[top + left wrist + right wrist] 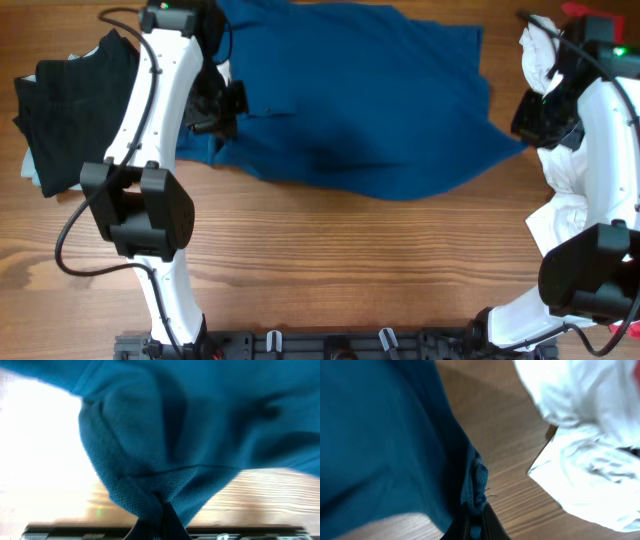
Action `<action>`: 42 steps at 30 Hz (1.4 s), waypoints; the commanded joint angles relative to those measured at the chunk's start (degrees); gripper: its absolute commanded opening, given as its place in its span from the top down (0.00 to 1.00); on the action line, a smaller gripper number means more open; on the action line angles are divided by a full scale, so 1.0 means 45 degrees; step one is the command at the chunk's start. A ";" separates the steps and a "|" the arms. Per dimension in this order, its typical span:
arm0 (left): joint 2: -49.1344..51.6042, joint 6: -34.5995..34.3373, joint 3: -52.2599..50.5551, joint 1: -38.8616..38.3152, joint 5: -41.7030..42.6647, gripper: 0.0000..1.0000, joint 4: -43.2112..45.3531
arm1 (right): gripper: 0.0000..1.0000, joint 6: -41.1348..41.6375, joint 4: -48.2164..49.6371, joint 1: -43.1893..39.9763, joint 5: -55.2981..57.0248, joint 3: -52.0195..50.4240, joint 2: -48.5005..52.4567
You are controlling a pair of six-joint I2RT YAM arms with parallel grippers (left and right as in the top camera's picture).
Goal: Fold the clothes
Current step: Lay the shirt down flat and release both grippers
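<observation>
A large royal-blue shirt (360, 95) lies spread across the far middle of the table. My left gripper (222, 110) is shut on the blue shirt's left edge; in the left wrist view the cloth (165, 435) bunches into the jaws (162, 520). My right gripper (530, 120) is shut on the blue shirt's right corner; in the right wrist view the fingers (476, 522) pinch the hem (475, 480). Folded black clothes (75, 95) sit at the far left. White clothes (570, 190) lie at the right and show in the right wrist view (590, 435).
A pale-blue cloth edge (35, 175) peeks from under the black pile. A red cloth (585, 15) lies at the far right corner. Bare wooden table (350, 260) runs along the front. A black rail (330, 345) lines the near edge.
</observation>
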 commanded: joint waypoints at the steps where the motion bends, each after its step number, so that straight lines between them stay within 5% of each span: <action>1: -0.0238 -0.0267 -0.1277 0.0019 -0.0947 0.96 0.0019 | 0.96 -0.0316 0.0194 -0.0019 -0.0350 -0.0933 0.0083; 10: -0.1851 -0.1802 -0.5328 0.0034 -0.2754 0.96 0.1010 | 0.96 0.0602 0.0602 -0.0024 0.0452 -0.3167 -0.0612; 21: -0.7072 -0.3036 -1.1205 0.1647 -0.2579 0.96 0.4070 | 0.96 0.3089 0.0894 -0.0413 0.1972 -0.4551 -0.2579; 42: -0.8578 -0.4167 -1.2556 0.2594 -0.2370 0.96 0.4133 | 0.96 0.2254 0.1321 -0.2356 0.0680 -0.7198 -0.4405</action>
